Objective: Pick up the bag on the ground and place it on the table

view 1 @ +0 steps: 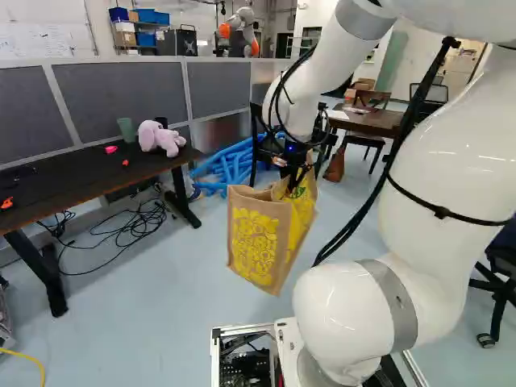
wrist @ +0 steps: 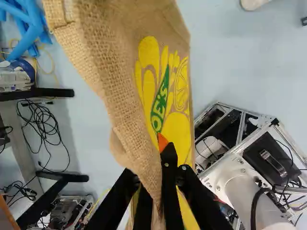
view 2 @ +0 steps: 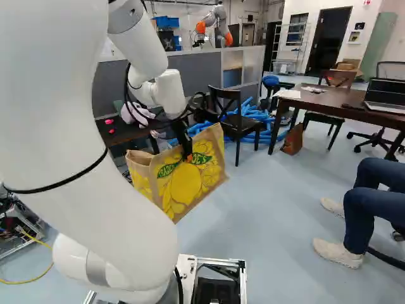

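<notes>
A tan burlap bag with yellow and green print [view 1: 256, 242] hangs in the air above the floor, its printed broad side facing the right base view. My gripper [view 2: 187, 156] holds it near the top edge. In the wrist view the gripper [wrist: 158, 179] is shut on the bag's rim [wrist: 139, 158]; one orange pad tip [wrist: 162, 142] shows against the print, and the cloth hides the other tip. A dark table [view 1: 89, 179] stands left of the bag in the left base view. Farther off is a brown table [view 2: 329, 101], at the right of the right base view.
On the dark table are a pink plush toy [view 1: 161, 138], a green cup and small red things. Blue tubes [view 1: 228, 169] and a black chair [view 2: 236, 123] stand beyond the bag. Cables [view 1: 129, 230] lie under the table. A seated person's legs are at right. Another robot stands behind the partition.
</notes>
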Tool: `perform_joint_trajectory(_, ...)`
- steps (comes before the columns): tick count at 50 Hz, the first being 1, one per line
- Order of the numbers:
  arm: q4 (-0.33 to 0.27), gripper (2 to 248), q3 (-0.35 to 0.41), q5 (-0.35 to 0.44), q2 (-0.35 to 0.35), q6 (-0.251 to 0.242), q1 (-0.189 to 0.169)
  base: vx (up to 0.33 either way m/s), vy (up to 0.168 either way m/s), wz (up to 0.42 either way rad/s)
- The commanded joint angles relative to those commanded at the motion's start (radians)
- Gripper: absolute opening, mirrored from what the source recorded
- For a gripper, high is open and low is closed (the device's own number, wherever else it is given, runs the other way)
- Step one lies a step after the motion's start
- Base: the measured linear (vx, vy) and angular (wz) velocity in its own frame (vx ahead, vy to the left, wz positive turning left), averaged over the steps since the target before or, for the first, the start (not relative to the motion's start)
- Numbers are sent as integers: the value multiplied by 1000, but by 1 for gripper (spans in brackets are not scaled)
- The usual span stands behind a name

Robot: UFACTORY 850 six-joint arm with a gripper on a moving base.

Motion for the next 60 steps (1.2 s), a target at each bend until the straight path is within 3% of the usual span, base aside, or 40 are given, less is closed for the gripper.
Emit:
perform_joint_trajectory(36, -48, 22, -61, -115, 68, 0, 60, 0, 0, 0)
perform_joint_trajectory(60, -75, 22, -109, -243, 104, 0, 100, 0, 0, 0)
